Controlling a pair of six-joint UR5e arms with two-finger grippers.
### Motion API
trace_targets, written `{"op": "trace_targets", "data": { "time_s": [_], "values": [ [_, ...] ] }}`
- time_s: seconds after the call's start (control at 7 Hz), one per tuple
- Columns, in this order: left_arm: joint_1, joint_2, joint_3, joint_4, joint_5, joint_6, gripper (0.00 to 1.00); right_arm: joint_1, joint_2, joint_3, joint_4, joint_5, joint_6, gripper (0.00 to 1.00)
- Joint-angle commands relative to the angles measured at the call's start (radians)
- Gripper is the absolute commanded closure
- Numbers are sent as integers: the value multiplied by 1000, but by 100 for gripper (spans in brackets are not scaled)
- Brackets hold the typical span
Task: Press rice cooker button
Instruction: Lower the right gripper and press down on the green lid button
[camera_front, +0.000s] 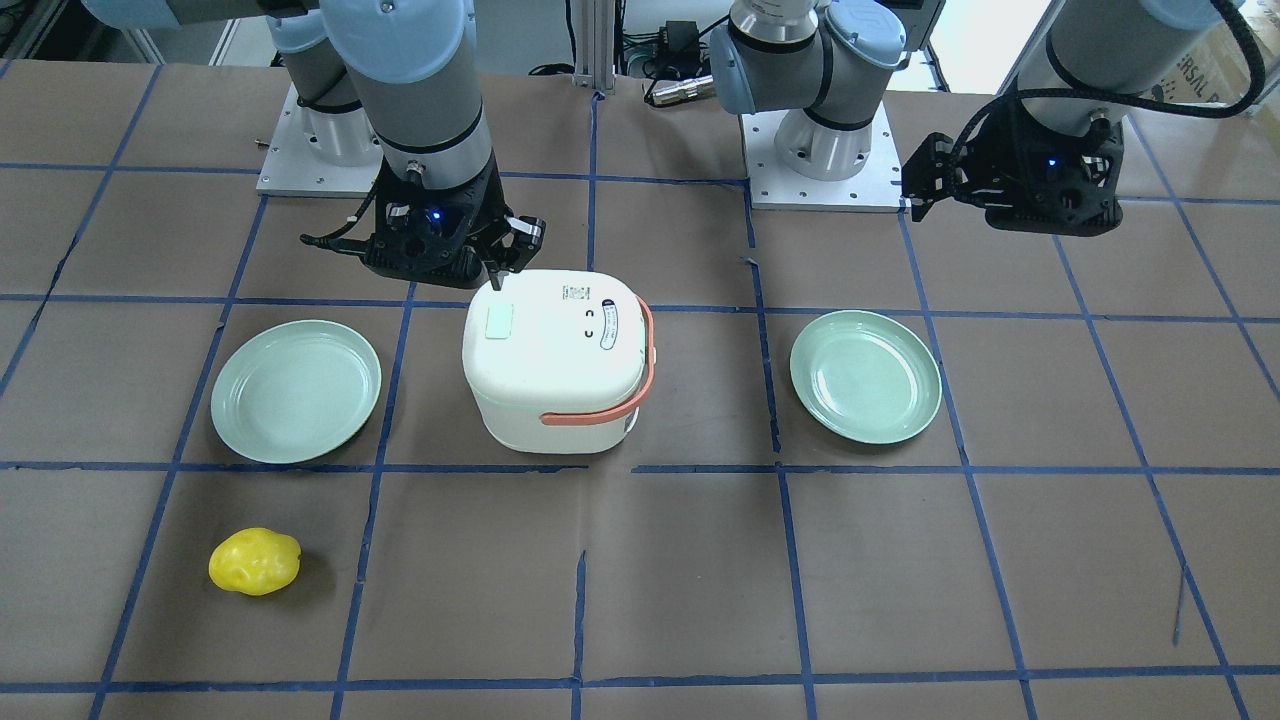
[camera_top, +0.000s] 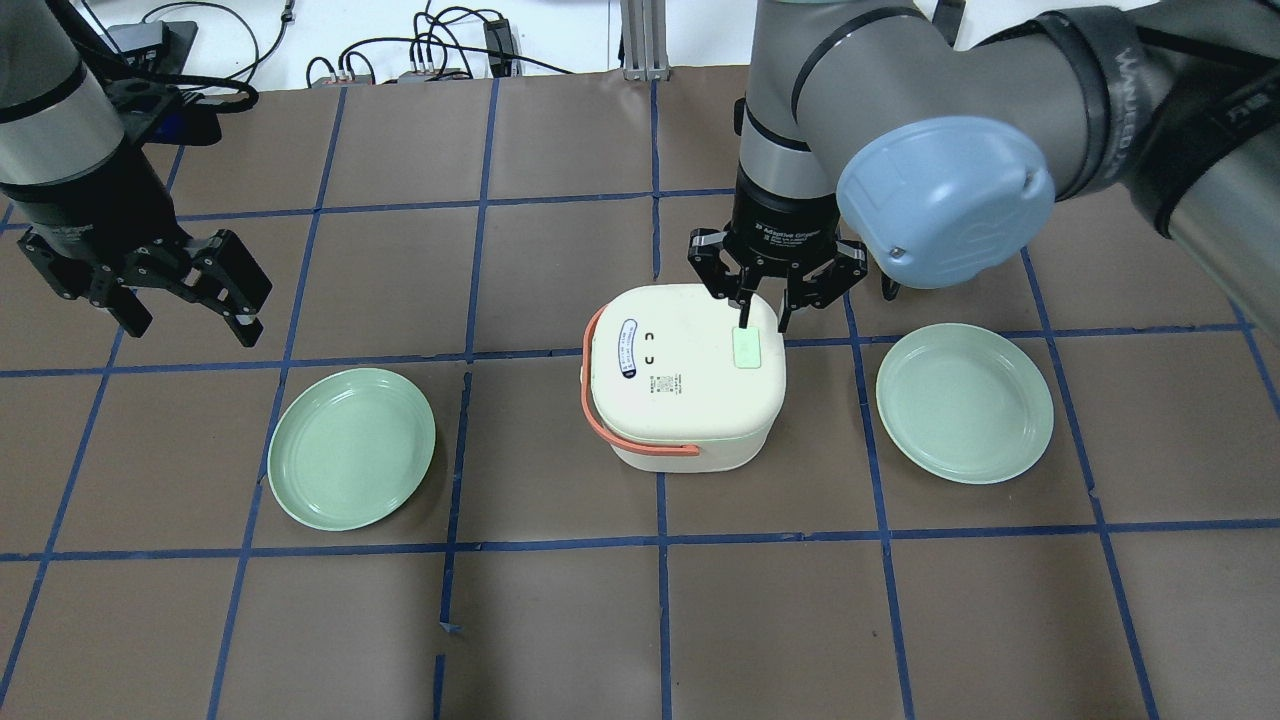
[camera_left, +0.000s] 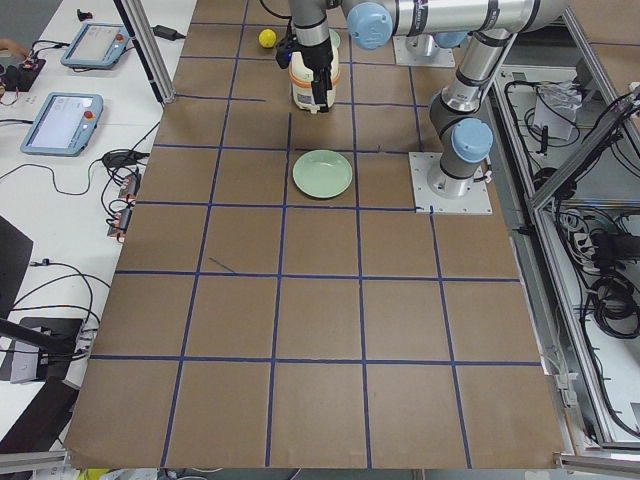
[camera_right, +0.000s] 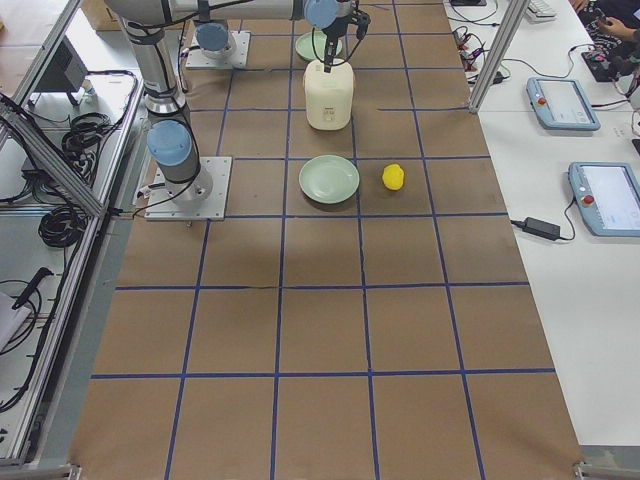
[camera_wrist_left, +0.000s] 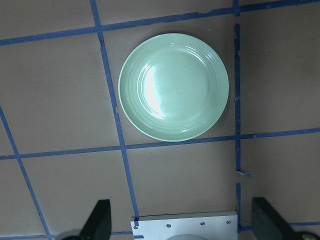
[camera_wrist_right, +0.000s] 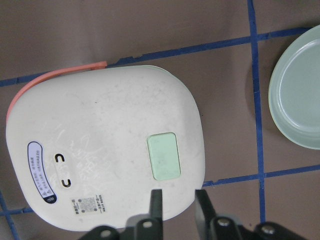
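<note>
The right pincer (camera_top: 765, 322) over the cooker (camera_top: 685, 400) lid
The cooker sits in the middle of the table (camera_top: 560, 620) between two plates (camera_top: 352, 448) (camera_top: 965, 402), lid down. The right pincer, narrowly parted and holding nothing, points down beside the green button (camera_top: 745, 350). The left pincer (camera_top: 188, 318) is spread wide, well apart.

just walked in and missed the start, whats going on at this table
The right gripper is working on the rice cooker. It hangs at the lid's edge, fingers drawn close with a small gap, just short of the mint-green button. Whether a fingertip touches the lid cannot be told. The left gripper hangs open and empty, off to the side. A green plate and a second green plate flank the cooker, both empty, and a yellow object lies apart.
</note>
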Motion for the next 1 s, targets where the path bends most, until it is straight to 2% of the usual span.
{"op": "trace_targets", "data": {
  "time_s": [0.0, 0.57, 0.86],
  "values": [
    [0, 0, 0, 0, 0, 0, 0, 2, 5, 26, -26, 16, -2, 92],
    [0, 0, 0, 0, 0, 0, 0, 2, 44, 35, -84, 16, -35, 92],
    [0, 0, 0, 0, 0, 0, 0, 2, 44, 92, -151, 16, -34, 92]
  ]
}}
